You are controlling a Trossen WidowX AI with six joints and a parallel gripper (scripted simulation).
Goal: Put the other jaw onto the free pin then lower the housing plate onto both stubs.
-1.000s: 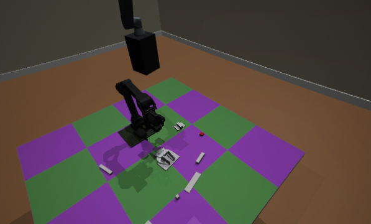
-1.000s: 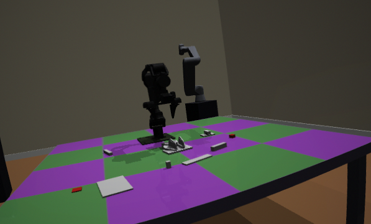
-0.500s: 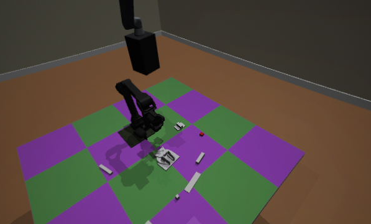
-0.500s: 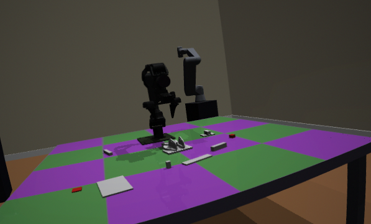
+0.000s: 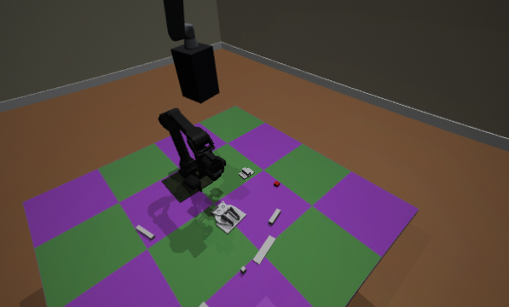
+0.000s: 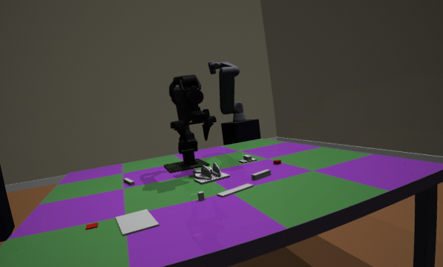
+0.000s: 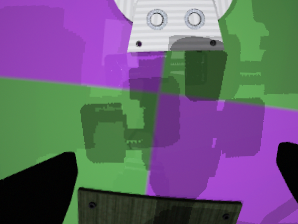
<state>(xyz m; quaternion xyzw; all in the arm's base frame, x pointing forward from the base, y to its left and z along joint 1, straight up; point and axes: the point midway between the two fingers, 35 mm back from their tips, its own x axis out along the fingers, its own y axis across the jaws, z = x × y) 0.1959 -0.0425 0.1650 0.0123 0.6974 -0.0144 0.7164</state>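
Note:
The white base plate (image 5: pixel 236 225) (image 6: pixel 211 179) lies on the checkered table. Two upright jaws (image 5: pixel 226 219) (image 6: pixel 206 171) stand on it side by side, tilted apart. The housing plate (image 5: pixel 222 207) (image 7: pixel 155 39) lies over the jaws' rear ends, on the side toward the arm. Its two round holes each show a stub inside in the wrist view, and it looks flat from above. The gear teeth are hidden under it; a small gap below it cannot be ruled out. My gripper (image 7: pixel 179 159) is open and empty, raised above the table between the assembly and the arm's base, clear of the parts.
A small white part (image 5: pixel 245 173) (image 6: pixel 248 159) and a red block (image 5: pixel 276 183) (image 6: pixel 277 162) lie behind. White bars (image 5: pixel 274 217) (image 5: pixel 264 249) (image 5: pixel 145 232), a small cube (image 5: pixel 243 269) (image 6: pixel 200 196) and a flat white square (image 6: pixel 136 222) lie around the assembly.

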